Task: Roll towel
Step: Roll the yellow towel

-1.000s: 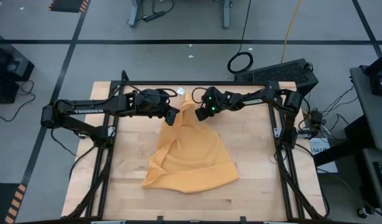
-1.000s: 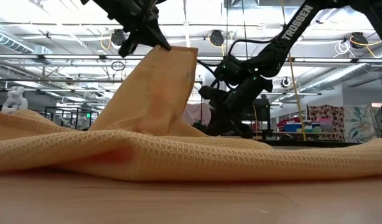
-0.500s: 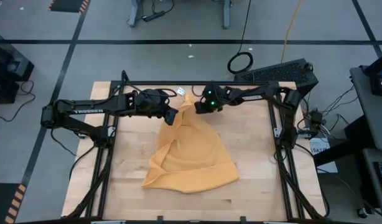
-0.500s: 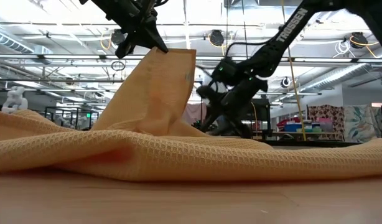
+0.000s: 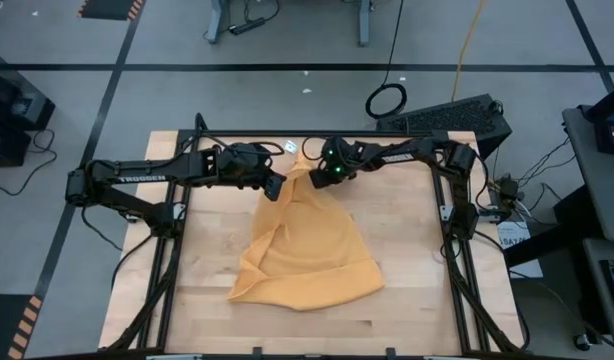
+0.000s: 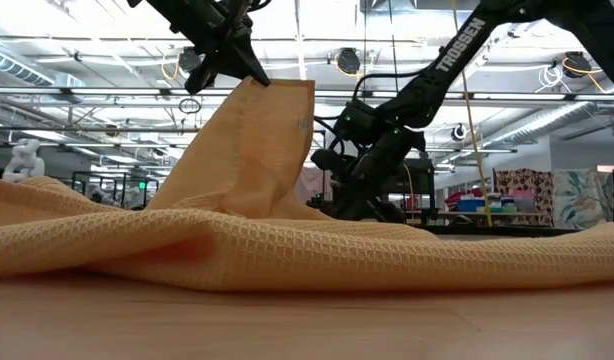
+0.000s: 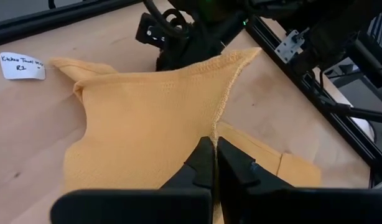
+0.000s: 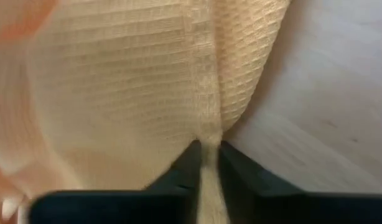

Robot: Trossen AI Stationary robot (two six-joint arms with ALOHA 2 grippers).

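Towel (image 5: 309, 245) far edge pinched, both grippers

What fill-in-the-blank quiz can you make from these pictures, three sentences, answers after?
1. The left gripper is shut on the towel's ____.
2. The right gripper pinches the ____.
3. The white label lies on the ____.

Missing words: edge; towel; table

The towel (image 5: 307, 250) lies mid-table (image 5: 417, 280), far edge raised between left gripper (image 5: 278, 188) and right gripper (image 5: 317, 178); a label (image 7: 22, 65), seemingly, lies behind.
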